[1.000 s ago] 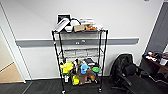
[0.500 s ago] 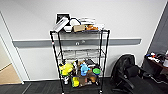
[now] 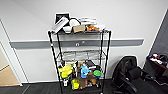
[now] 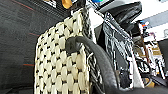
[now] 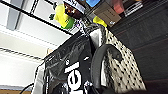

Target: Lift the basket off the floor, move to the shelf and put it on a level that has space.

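The woven beige basket [image 4: 62,62] hangs tilted above the dark carpet floor [image 4: 17,37], close under the left wrist camera. Its other wicker wall [image 5: 120,65] sits just as close in the right wrist view. A black bag with white lettering [image 5: 67,67] fills the inside. The black wire shelf [image 3: 78,60] stands straight ahead against the white wall. Its level second from the top [image 3: 80,55] is a grey grid with open space above it. I cannot make out either gripper's fingers.
Books, a bowl and a small box crowd the shelf's top tier [image 3: 75,25]. Colourful toys [image 3: 80,72] fill the lower tiers. A black office chair [image 3: 130,75] stands right of the shelf, with a cluttered desk [image 3: 157,62] beyond. Tan wood flooring [image 3: 7,77] shows at far left.
The shelf has grown slightly larger in the head view, so the camera has come closer. Nothing on the shelf has moved.
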Available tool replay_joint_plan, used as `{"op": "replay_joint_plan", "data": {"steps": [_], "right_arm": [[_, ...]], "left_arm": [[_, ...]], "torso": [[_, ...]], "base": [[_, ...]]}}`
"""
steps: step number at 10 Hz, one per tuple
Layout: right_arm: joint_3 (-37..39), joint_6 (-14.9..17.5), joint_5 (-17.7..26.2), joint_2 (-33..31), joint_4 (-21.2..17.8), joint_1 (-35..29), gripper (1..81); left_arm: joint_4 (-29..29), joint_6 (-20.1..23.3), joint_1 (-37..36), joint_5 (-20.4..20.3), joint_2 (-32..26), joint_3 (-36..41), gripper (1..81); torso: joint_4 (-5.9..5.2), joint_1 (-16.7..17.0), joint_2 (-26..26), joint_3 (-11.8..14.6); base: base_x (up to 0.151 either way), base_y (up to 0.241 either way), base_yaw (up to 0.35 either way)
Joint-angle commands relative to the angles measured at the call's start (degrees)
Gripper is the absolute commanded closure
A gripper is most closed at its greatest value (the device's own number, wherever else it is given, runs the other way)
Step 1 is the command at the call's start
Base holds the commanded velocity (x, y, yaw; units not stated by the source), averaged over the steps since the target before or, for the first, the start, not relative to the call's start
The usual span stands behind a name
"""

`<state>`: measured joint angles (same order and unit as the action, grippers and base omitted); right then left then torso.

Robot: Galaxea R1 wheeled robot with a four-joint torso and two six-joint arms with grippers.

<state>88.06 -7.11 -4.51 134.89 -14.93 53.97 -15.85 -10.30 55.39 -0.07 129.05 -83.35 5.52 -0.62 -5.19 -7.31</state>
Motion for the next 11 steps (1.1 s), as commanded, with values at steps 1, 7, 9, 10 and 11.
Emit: {"op": "replay_joint_plan", "data": {"steps": [1, 7, 9, 10, 11], "right_arm": [[-2.21, -0.54, 0.91, -1.00, -0.45, -6.72, 81.1], [-2.29, -0.54, 0.73, -1.00, -0.54, -6.54, 81.1], [-2.21, -0.54, 0.73, -0.91, -0.54, -6.45, 81.1], [-2.21, -0.46, 0.73, -0.83, -0.54, -6.45, 81.1], [-2.21, -0.54, 0.64, -0.74, -0.54, -6.54, 81.1]], "left_arm": [[0.91, 0.72, -6.83, 0.51, -1.24, 3.54, 81.1], [0.91, 0.72, -6.83, 0.51, -1.24, 3.54, 81.1], [0.91, 0.72, -6.83, 0.51, -1.24, 3.54, 81.1], [0.91, 0.72, -6.83, 0.51, -1.24, 3.54, 81.1], [0.91, 0.72, -6.83, 0.51, -1.24, 3.54, 81.1]], "torso": [[0.00, 0.00, 0.00, 0.00], [0.00, -0.02, 0.00, 0.00], [0.00, -0.02, 0.00, 0.00], [0.00, -0.02, 0.00, 0.00], [0.00, -0.02, 0.00, 0.00]], "base": [[0.127, 0.000, 0.000], [0.135, 0.000, 0.000], [0.136, 0.000, 0.000], [0.136, 0.000, 0.000], [0.136, 0.000, 0.000]]}}
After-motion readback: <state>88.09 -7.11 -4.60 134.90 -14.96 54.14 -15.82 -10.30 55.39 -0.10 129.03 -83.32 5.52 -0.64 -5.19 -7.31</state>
